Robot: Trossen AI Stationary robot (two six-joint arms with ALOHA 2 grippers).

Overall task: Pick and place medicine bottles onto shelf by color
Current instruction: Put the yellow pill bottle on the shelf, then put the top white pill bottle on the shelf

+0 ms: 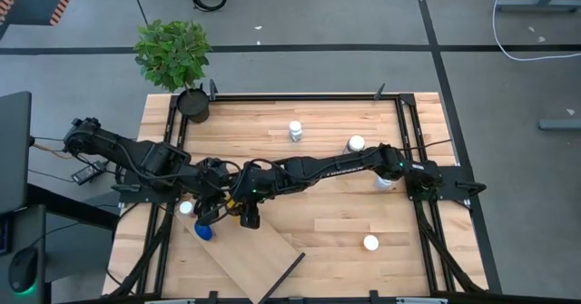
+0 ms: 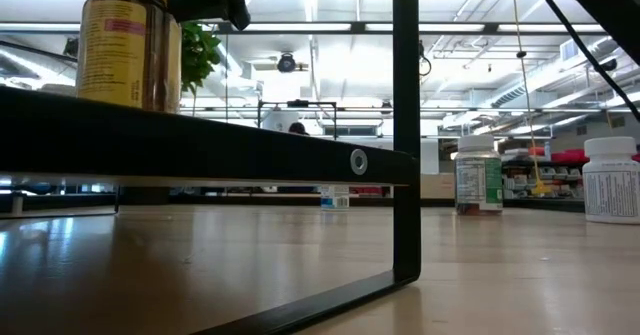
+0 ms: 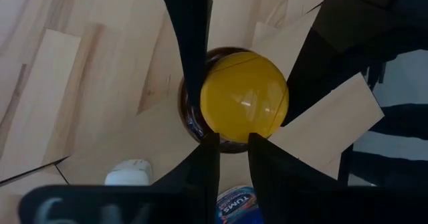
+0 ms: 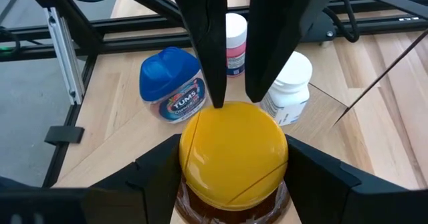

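A dark amber bottle with a yellow cap [image 4: 233, 150] stands upright on the pale shelf [image 1: 263, 268], also in the low view [image 2: 125, 45]. My right gripper [image 4: 234, 174] reaches across from the table's right and is shut on this bottle. My left gripper [image 3: 232, 144] hovers on the bottle's other side, its fingers a narrow gap apart, tips by the cap's rim and holding nothing. Behind the amber bottle on the shelf are a blue-capped bottle [image 4: 170, 83], a pink-labelled bottle [image 4: 234, 43] and a white bottle [image 4: 287, 90]. My right gripper pinches the amber bottle between its two fingers [image 4: 157, 177], one on each side, at the shoulder just under the yellow cap [image 3: 194, 114]. The fingers come slanting down from the table's right side. The bottle is upright with its base on the shelf [image 2: 120, 110].
The shelf is raised on a black frame with an upright post [image 2: 405, 125]. Several white-capped bottles stand apart on the slatted table [image 1: 295, 130] [image 1: 356, 143] [image 1: 370, 242]. A potted plant [image 1: 177, 59] sits at the far left corner. Both arms crowd the near left area.
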